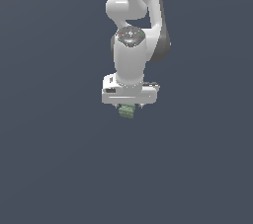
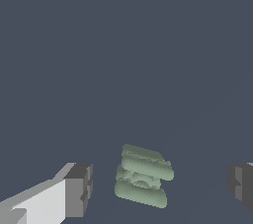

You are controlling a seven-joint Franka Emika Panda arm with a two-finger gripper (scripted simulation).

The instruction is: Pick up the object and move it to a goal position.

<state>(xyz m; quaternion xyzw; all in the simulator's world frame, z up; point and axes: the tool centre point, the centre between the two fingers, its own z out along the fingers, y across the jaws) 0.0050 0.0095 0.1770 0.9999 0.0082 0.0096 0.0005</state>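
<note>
Object (image 2: 143,175): small, pale green, blocky, built of ridged layers like stacked bars. In the wrist view, long axis of the bars lying roughly across the gap between the fingers, slightly slanted; one bar overhanging a little toward one finger. In the exterior view, object (image 1: 127,112) peeking out just beneath the white hand, near the middle of the scene, mostly hidden by it; orientation there too small to tell.

Surface (image 1: 59,168): flat, uniform dark blue-grey, filling both views; no edge, wall or seam visible. A faint straight line crossing it in the wrist view.

Gripper (image 2: 160,188) spread wide, holding nothing. One dark finger pad (image 2: 79,188) well clear of the object on one side, the other pad (image 2: 240,184) farther off on the opposite side; no contact on either. Object sitting between them, nearer the first pad. In the exterior view, gripper (image 1: 128,107) pointing straight down below the white arm (image 1: 131,55), directly over the object. Whether the fingertips reach the surface: cannot tell.
</note>
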